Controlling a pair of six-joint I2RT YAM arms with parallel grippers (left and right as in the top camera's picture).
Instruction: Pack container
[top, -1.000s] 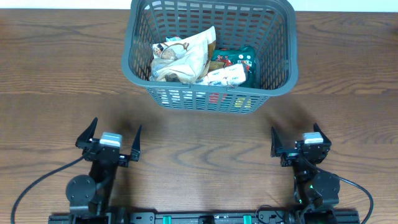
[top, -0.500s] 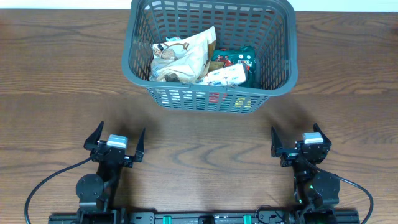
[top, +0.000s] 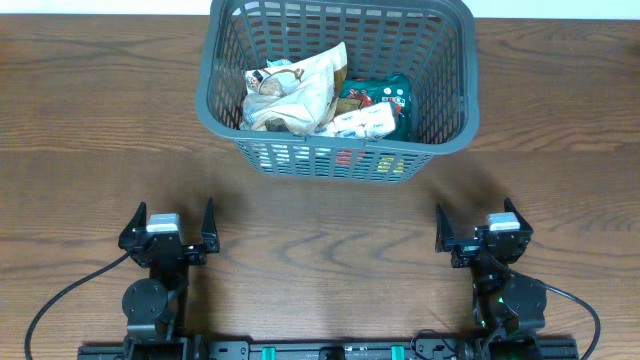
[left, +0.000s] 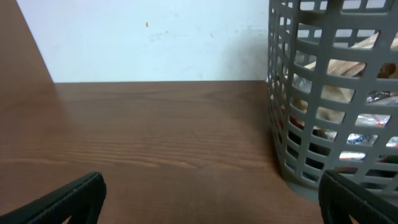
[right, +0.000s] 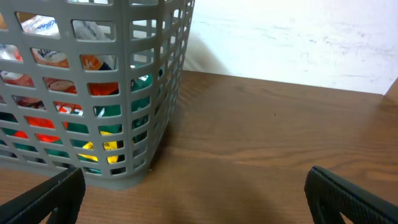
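The container (top: 215, 105), a large dark grey slotted basket, stands at the table's far middle. It holds several snack packets: a beige bag (top: 300, 90), a green packet (top: 385, 95) and a white packet (top: 360, 122). It also shows in the left wrist view (left: 292, 155) and the right wrist view (right: 149, 124). My left gripper (top: 168, 228) is open and empty near the front left. My right gripper (top: 480, 225) is open and empty near the front right. Both sit well in front of the container.
The brown wooden table (top: 320, 230) runs between the grippers and the container. A white wall (left: 155, 37) stands behind the table. The arm bases and cables lie at the front edge (top: 320, 350).
My left gripper has shifted to the left and a little back from its earlier place, still open. The right arm and the container have not moved.
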